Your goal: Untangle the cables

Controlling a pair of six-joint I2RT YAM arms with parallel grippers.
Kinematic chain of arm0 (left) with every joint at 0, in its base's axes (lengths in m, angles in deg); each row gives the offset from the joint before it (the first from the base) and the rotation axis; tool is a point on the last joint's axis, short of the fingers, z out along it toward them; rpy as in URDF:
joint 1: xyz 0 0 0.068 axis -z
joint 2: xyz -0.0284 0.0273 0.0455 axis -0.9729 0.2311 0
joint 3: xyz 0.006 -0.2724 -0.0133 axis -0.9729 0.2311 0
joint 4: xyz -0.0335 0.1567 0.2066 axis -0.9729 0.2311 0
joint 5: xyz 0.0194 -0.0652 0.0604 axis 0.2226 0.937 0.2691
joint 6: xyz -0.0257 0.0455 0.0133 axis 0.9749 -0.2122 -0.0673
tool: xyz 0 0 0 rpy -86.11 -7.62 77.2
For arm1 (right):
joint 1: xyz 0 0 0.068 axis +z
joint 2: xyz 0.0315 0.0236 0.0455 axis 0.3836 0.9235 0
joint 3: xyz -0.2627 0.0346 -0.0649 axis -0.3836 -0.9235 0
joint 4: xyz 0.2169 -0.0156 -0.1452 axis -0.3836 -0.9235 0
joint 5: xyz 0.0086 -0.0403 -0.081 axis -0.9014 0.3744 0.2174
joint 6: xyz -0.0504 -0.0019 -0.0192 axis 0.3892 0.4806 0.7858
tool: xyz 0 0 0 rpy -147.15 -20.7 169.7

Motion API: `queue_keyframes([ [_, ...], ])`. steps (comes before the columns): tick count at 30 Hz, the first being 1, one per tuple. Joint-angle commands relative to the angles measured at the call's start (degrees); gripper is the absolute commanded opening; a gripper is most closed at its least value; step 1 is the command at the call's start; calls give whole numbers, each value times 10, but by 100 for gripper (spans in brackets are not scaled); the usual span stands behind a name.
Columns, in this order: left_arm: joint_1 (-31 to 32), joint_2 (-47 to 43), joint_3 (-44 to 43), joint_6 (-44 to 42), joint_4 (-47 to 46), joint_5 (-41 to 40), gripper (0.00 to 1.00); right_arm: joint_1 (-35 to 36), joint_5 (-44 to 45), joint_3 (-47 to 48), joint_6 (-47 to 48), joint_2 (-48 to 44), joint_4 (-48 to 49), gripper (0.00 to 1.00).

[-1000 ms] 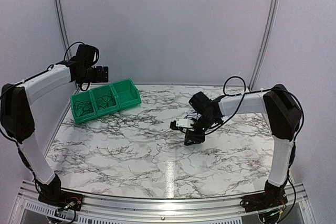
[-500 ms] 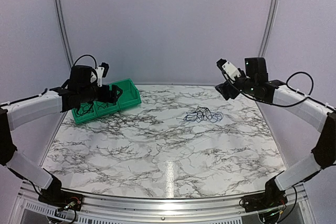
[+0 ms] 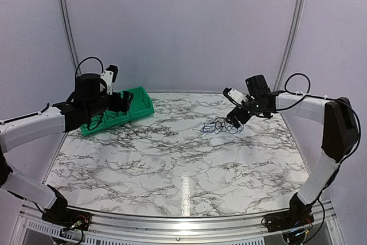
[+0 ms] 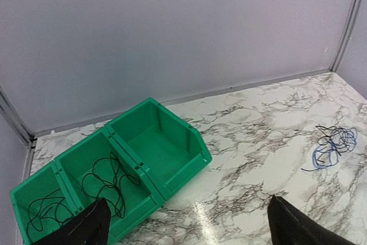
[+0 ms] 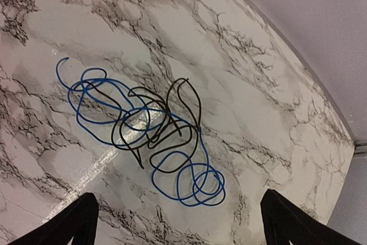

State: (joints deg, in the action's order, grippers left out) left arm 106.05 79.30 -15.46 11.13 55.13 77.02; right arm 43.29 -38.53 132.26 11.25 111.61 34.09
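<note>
A loose tangle of thin black and blue cables [image 3: 221, 125] lies flat on the marble table right of centre. My right gripper [image 3: 234, 120] hovers just above its right side, open. In the right wrist view the cables [image 5: 143, 124] spread out ahead of my right gripper [image 5: 180, 228], and nothing is between its fingertips [image 5: 66, 228]. My left gripper [image 3: 125, 102] hangs open above the green bins, holding nothing. The left wrist view shows my left gripper [image 4: 183, 233] spread wide, with the cables [image 4: 332, 144] far off to the right.
A green three-compartment bin [image 3: 143, 110] stands at the back left. Thin black wires lie in its left compartment [image 4: 43, 213] and middle compartment [image 4: 109, 182]; the right compartment [image 4: 163, 147] holds nothing. Walls and a metal frame close off the table's back and sides.
My right gripper opened and left the tangle on the table, rose, then came back down beside it. My left arm shifted a short way, still above the bins.
</note>
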Motion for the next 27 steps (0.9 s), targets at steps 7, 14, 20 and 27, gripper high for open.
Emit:
queue_keyframes([
  [7, -5, 22, 19, 38, -57, -218, 99, 32, 0, 98, 50, -97, 28, 99],
  [14, -11, -73, 95, 95, -127, -59, 94, 6, 65, 54, 30, -76, 111, 99],
  [20, -2, -23, 30, 96, -122, 121, 53, -23, -126, 10, 113, -75, 98, 78],
  [27, 14, 15, -9, 100, -112, 146, 47, -15, -146, 122, 250, 62, -91, 29],
])
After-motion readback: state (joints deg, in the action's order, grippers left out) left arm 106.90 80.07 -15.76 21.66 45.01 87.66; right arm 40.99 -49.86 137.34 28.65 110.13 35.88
